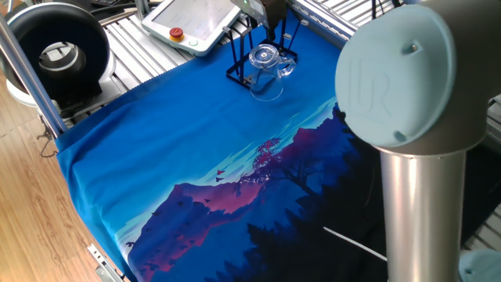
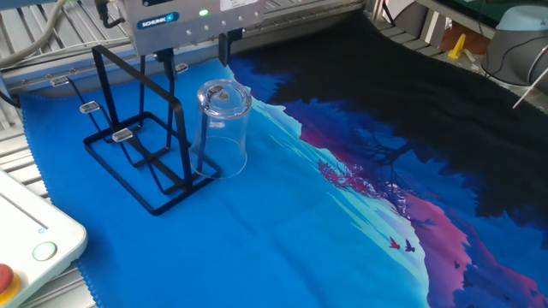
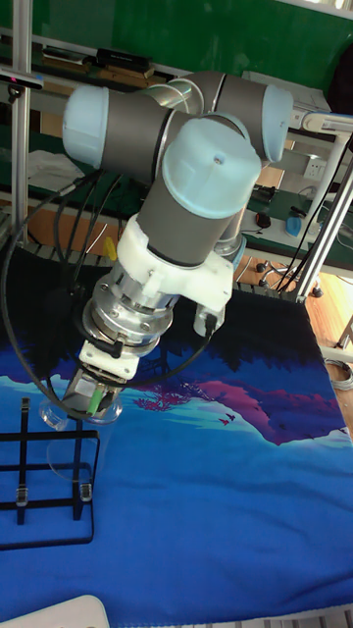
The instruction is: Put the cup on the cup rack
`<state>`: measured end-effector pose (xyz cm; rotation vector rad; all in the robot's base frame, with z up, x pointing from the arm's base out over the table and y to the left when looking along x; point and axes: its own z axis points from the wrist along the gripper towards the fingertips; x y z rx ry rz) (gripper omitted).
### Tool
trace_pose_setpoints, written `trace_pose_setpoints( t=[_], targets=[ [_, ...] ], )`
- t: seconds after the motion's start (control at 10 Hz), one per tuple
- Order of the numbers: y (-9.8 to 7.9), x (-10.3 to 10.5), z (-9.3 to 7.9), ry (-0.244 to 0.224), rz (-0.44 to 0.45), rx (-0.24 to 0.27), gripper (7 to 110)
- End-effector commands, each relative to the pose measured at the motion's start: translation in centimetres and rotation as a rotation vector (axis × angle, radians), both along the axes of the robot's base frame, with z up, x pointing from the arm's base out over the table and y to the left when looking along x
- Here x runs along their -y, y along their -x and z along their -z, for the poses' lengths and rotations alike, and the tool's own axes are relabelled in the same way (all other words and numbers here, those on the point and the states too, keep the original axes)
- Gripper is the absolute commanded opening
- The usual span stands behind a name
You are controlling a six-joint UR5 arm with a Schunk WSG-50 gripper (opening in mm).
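Observation:
The cup (image 2: 224, 128), a clear glass mug, stands upside down at the right-hand end of the black wire cup rack (image 2: 135, 147), its base facing up. A thin black upright of the rack shows through the glass. My gripper (image 2: 194, 58) hangs just above and behind the cup, open, with its fingers spread and nothing between them. From the opposite side, the cup (image 1: 266, 67) sits at the near end of the rack (image 1: 241, 64), under the gripper (image 1: 272, 31). In the tall view, the gripper (image 3: 86, 397) hides most of the cup (image 3: 61, 424) above the rack (image 3: 49, 491).
A blue and black landscape cloth (image 1: 196, 149) covers the table. A white teach pendant (image 1: 196, 19) lies behind the rack, and a black round unit (image 1: 55, 51) stands off the table's far left corner. The arm's grey column (image 1: 423, 196) fills the right foreground.

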<state>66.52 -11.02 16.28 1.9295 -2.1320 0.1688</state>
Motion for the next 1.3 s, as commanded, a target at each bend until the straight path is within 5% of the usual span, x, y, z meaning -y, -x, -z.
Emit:
trace_pose_setpoints(
  t=[0.0,0.1,0.4,0.7,0.9,1.0,1.2],
  targets=[
    [0.5,0.2,0.5,-0.027,0.057,-0.024,66],
    [0.8,-0.8,0.7,-0.061,0.066,-0.04,66],
    [0.9,-1.4,0.9,-0.051,0.072,-0.042,66],
    [2.7,-6.0,1.5,-0.099,0.322,-0.039,66],
    [4.5,-9.9,0.9,-0.168,0.505,-0.09,66],
    [5.2,-10.6,0.2,-0.141,0.6,-0.11,44],
    [6.3,-10.6,-1.1,0.004,0.87,-0.097,44]
  ],
)
